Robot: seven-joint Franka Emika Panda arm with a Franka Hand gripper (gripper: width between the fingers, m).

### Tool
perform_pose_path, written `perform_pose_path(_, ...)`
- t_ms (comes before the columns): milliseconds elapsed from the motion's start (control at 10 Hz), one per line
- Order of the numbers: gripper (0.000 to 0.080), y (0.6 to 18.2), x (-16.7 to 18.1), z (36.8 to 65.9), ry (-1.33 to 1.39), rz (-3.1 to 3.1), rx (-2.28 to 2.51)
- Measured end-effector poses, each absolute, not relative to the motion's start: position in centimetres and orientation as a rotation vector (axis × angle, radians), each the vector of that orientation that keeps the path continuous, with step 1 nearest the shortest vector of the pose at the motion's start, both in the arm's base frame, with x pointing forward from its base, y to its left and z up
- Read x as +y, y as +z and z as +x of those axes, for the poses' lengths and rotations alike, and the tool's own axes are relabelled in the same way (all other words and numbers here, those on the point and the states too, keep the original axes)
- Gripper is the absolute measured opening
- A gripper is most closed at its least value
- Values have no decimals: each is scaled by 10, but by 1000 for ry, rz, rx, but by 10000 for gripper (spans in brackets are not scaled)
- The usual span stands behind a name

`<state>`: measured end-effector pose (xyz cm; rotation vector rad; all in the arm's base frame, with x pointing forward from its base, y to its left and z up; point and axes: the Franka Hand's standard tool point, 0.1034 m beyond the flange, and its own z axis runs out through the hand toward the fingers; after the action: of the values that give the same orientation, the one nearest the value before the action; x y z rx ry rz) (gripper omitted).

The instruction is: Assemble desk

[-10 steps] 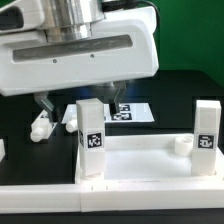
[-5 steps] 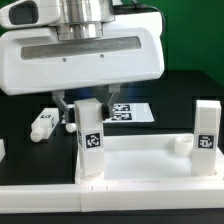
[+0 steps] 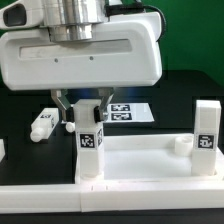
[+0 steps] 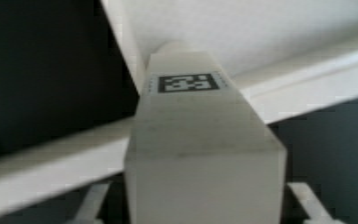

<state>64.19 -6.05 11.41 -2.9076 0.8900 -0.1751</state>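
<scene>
The desk's white tabletop [image 3: 140, 162] lies at the front with its rim toward me. A white leg [image 3: 90, 140] with a square tag stands upright at its corner on the exterior view's left. My gripper [image 3: 86, 112] hangs straight over that leg, with one finger against each side of its top, shut on it. In the wrist view the leg [image 4: 197, 130] fills the middle and the fingertips [image 4: 98, 204] flank it. A second tagged leg [image 3: 205, 135] stands upright at the corner on the exterior view's right. A third leg [image 3: 42, 122] lies loose on the black table.
The marker board [image 3: 132, 112] lies flat behind the gripped leg. A small white part [image 3: 182, 145] sits by the tabletop's far rim near the right leg. Another white piece [image 3: 2, 150] shows at the exterior view's left edge. A green wall stands behind.
The fingers have drawn in from wide open onto the sides of the left leg. The gripper body has stayed in place over the leg.
</scene>
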Motion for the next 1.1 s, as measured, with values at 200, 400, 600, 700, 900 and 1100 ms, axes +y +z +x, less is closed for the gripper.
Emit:
perform_pose_path(200, 284, 114, -65, 638, -181, -2790, 1141)
perform_pose_path(400, 285, 114, -66, 637, -165, -2716, 1298)
perform_pose_path(600, 285, 113, -68, 634, -106, -2459, 1686)
perform_pose_path(700, 286, 112, -67, 630, -72, -2271, 1903)
perform_pose_path(900, 286, 111, -65, 629, -37, -2112, 2059)
perform_pose_path(1100, 287, 110, -64, 628, -40, -2162, 2007)
